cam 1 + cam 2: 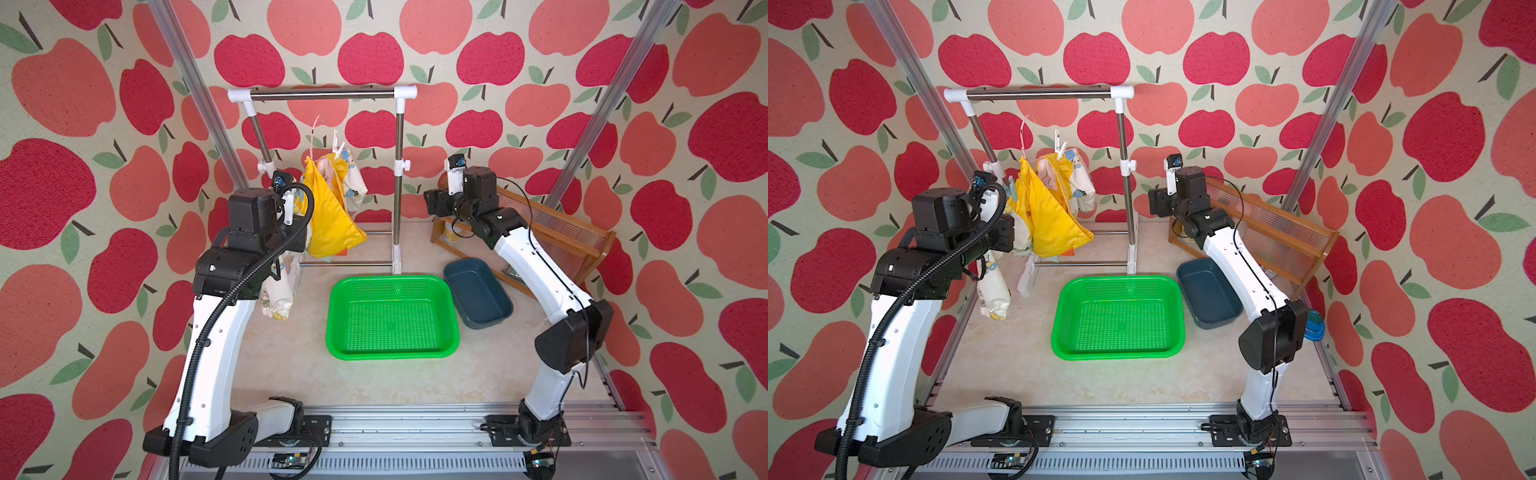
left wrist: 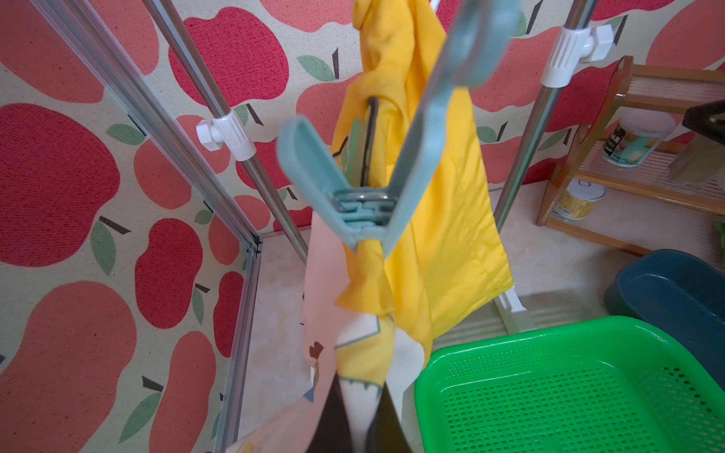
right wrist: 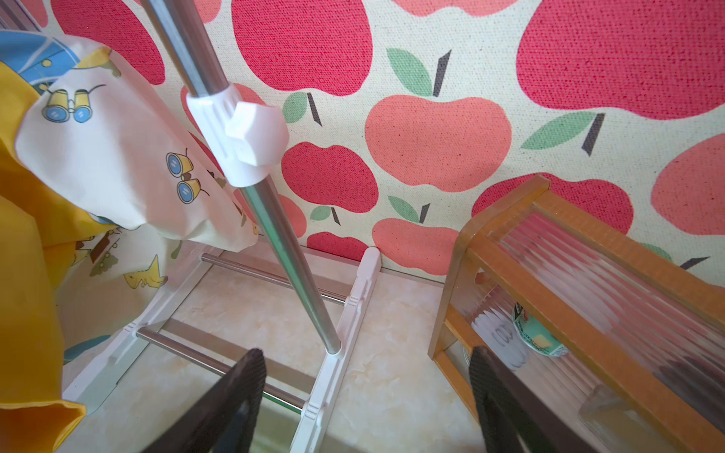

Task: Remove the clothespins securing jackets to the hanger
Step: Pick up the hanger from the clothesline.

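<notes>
The yellow jacket (image 1: 328,212) and the cream-white printed jacket (image 1: 353,178) hang bunched on the pink hanger (image 1: 318,124) below the steel rail. A whitish clothespin (image 1: 338,145) stands at the top of the bundle. In the left wrist view a pale teal clothespin (image 2: 353,204) pinches a fold of yellow jacket (image 2: 443,219) just ahead of my left gripper (image 2: 363,392). That gripper is shut on the printed jacket's fabric (image 2: 365,353). My right gripper (image 3: 365,353) is open and holds nothing, to the right of the rail's right post (image 3: 290,255).
A green perforated basket (image 1: 392,318) lies mid-table with a dark blue tub (image 1: 478,293) beside it. A wooden shelf (image 1: 552,237) holding jars stands behind the right arm. The steel rail (image 1: 322,93) with white joints has base bars (image 3: 243,270) near the back wall.
</notes>
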Tool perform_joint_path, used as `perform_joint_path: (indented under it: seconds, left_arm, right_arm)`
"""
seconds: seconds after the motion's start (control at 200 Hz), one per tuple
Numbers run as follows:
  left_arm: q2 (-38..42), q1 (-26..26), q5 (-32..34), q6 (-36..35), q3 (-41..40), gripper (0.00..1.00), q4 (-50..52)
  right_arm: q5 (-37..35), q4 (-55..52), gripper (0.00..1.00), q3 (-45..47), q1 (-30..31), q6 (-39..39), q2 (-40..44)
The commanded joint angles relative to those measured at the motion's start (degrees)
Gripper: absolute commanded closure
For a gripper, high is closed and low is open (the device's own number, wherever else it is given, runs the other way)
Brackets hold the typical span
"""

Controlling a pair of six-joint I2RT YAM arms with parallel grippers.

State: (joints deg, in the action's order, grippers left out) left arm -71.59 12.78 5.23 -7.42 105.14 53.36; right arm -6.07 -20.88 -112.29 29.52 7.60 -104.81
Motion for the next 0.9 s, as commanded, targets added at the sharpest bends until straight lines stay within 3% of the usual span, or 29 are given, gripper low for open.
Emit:
perform_joint_path:
  seconds: [0.0,0.25,0.43,0.59,0.895]
  left_arm:
    - [3.5,1.5,-5.4,-1.5,2.7,1.0,-0.1]
    - [3.3,1.4,-9.2,-3.1,5.7,1.0,10.5]
    - [3.5,-0.5,-18.8,-6.0,2.8,1.0,8.2]
    - [1.2,-1.3,-23.6,-5.8,2.1,1.0,9.2]
    - [-2.8,-1.1,-35.0,-6.9,-3.3,1.0,1.4]
  right_arm:
    - [2.0,2.1,0.14,-2.1,-1.0,-4.4,0.1]
    - [9.5,3.3,0.12,-1.6,-4.6,-6.2,4.0]
    - [6.8,3.1,0.09,-0.8,-5.3,-9.9,6.5]
    - [4.9,5.7,0.09,4.2,-5.7,-9.6,9.8]
    - [2.2,6.9,0.09,9.9,-6.0,-9.5,13.9]
